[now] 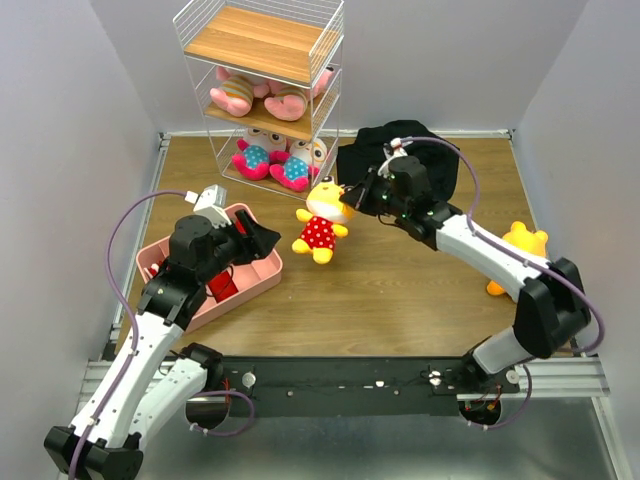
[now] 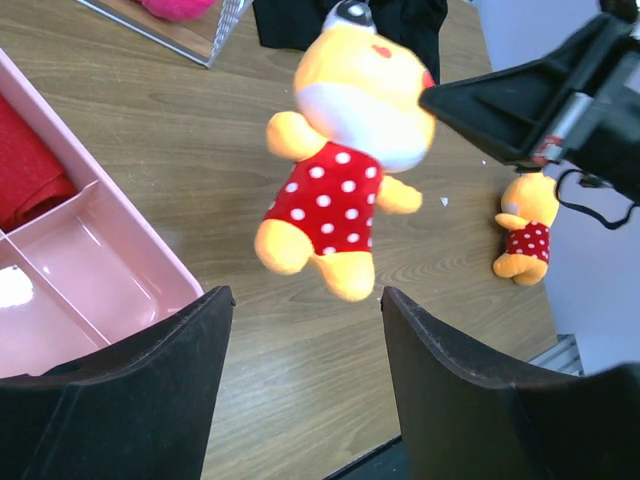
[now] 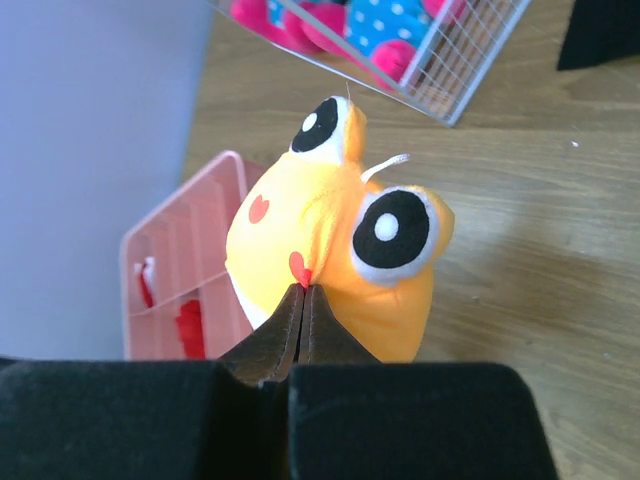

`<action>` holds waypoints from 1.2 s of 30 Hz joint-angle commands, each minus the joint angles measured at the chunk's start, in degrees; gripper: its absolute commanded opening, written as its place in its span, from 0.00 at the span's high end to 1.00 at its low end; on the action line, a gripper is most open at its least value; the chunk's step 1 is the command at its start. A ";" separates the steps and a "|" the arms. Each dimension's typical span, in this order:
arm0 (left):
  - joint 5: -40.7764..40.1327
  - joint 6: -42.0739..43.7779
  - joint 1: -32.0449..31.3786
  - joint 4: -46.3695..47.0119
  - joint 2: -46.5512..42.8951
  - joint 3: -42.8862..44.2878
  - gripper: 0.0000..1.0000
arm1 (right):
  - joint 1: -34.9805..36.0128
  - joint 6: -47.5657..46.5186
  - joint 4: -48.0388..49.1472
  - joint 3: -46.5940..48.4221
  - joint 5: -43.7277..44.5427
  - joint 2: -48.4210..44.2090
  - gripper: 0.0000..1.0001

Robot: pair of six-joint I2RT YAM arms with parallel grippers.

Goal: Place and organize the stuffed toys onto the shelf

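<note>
Right gripper (image 3: 303, 300) pinched shut on the head of a yellow doll (image 1: 320, 222), shelf (image 1: 262, 45) beyond it to the left.
The doll hangs head-up, long axis upright, in front of the shelf's lowest tier, so the carry looks up and away from the arms. The left gripper (image 1: 262, 238), jaws wide and holding nothing, faces the doll from over the pink tray (image 1: 262, 275). A second yellow doll (image 1: 520, 245) lies beside the right arm.
</note>
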 commanded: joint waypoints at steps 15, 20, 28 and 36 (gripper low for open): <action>9.68 -20.05 -0.14 31.30 0.71 -4.28 0.09 | -0.12 17.91 9.63 -1.58 1.11 -22.26 0.99; 10.21 -21.20 -0.32 36.23 2.47 -4.28 0.11 | -0.12 19.77 10.86 -1.49 2.43 -22.61 0.99; 9.95 -19.88 -1.46 36.76 3.26 -4.02 0.18 | -0.12 20.21 11.21 -2.98 4.72 -22.79 0.99; 8.81 -16.99 -4.36 32.45 8.27 -0.59 0.32 | -0.12 21.79 12.79 -3.95 4.63 -21.12 0.99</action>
